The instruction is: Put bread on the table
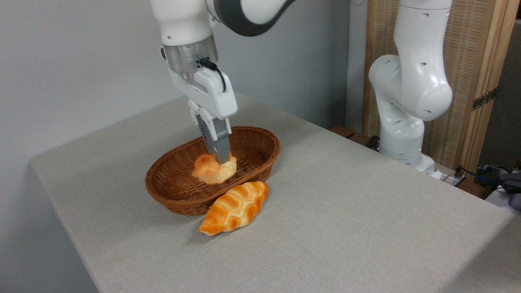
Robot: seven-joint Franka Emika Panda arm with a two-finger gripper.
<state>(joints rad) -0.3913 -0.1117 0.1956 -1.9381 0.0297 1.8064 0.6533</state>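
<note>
Table [346, 228]: grey-beige cloth, fills the lower frame. Wicker basket [171, 191] at centre left; its floor around the bun looks bare. Braided loaf [234, 207] lies on the cloth just below the basket, touching its front wall. Tool [222, 160] reaches down from the upper centre, clamped on the bread [211, 171]. The bun hangs tilted over the basket's interior, about level with the rim.

Small round knotted golden-orange bun [212, 170], tilted, raised off large grey-beige cloth-covered table [346, 211].
</note>
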